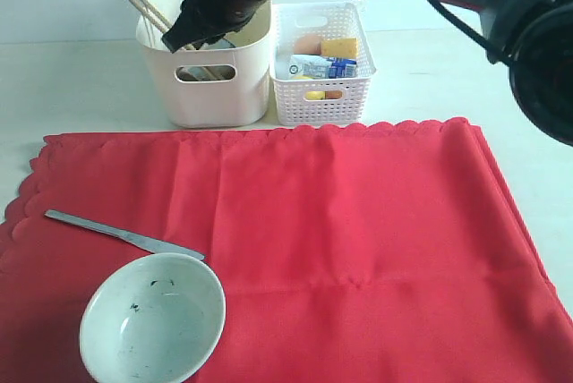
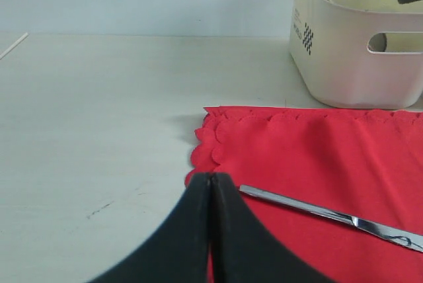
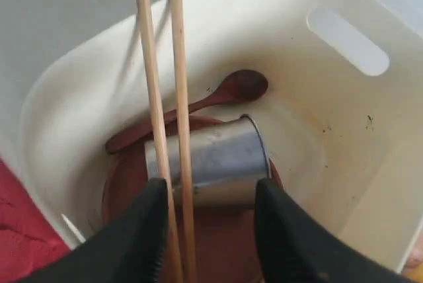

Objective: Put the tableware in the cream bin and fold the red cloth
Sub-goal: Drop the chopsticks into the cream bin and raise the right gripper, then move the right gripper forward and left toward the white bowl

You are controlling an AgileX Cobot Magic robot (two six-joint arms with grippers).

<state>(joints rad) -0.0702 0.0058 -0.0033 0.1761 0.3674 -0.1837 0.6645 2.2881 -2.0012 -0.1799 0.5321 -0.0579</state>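
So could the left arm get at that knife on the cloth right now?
Probably yes. The knife lies bare on the cloth just ahead of the left end effector, with nothing over it. Its jaws are shut, though, so it would have to open first.

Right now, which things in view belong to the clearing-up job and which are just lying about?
Job: cream bin holding chopsticks, steel cup, wooden spoon, brown plate; speckled bowl and metal knife on the red cloth.
Lying about: white lattice basket with milk carton and yellow block.
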